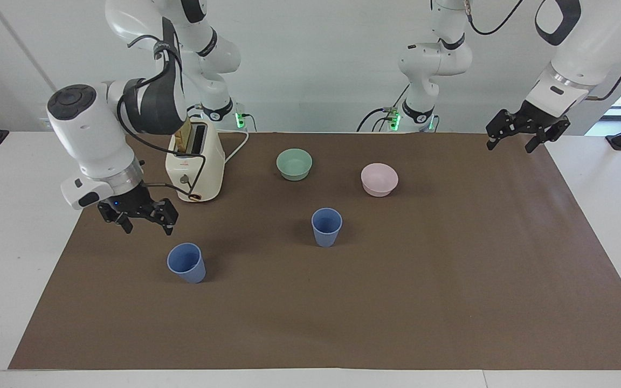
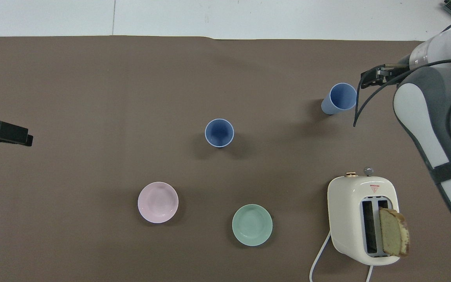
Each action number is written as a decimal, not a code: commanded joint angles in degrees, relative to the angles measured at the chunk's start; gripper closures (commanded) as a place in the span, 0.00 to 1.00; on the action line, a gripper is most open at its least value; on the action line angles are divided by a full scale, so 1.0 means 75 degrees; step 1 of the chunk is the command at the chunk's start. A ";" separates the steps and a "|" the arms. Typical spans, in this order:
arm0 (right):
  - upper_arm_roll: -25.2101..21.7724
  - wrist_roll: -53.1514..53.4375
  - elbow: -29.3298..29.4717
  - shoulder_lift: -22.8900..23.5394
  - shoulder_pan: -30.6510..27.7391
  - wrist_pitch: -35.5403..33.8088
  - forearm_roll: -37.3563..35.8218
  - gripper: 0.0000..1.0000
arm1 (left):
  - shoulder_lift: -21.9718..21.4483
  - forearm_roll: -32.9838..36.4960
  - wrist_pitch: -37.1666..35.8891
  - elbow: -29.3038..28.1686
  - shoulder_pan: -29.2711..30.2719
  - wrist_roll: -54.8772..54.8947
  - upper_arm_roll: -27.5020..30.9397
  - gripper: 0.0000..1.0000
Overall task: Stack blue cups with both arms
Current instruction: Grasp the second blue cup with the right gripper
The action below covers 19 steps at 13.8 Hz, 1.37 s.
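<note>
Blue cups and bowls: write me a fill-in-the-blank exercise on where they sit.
1. The blue cups stand apart, both ____ side up.
2. The right gripper hangs with fingers ____ near the blue cup at its arm's end.
3. A slice of ____ sticks out of the toaster.
4. The bowl beside the pink bowl, toward the toaster, is ____ in colour.

Missing words: open; open; bread; green

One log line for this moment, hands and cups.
left hand: open, raised at mat edge | right hand: open, above outer blue cup | middle blue cup: upright, apart, unstacked
</note>
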 commanded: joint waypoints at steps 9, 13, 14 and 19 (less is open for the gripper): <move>0.0061 -0.0227 -0.0065 0.0658 -0.0005 0.0733 -0.0034 0.00 | -0.0036 0.0231 -0.0359 0.0313 0.0038 0.0038 0.0010 0.00; 0.0061 -0.0250 -0.0345 0.0881 -0.0051 0.1037 -0.0034 0.01 | -0.0059 0.0219 -0.0336 0.0243 0.0038 0.0097 0.0010 0.00; 0.0061 -0.0343 -0.0497 0.0870 -0.0040 0.1038 -0.0046 0.02 | -0.0083 0.0231 -0.0336 0.0278 0.0038 0.0004 -0.0025 0.00; 0.0072 -0.0473 -0.0698 0.0846 -0.0075 0.1178 -0.0046 0.34 | -0.0094 0.0231 -0.0336 0.0278 0.0050 0.0015 -0.0026 0.00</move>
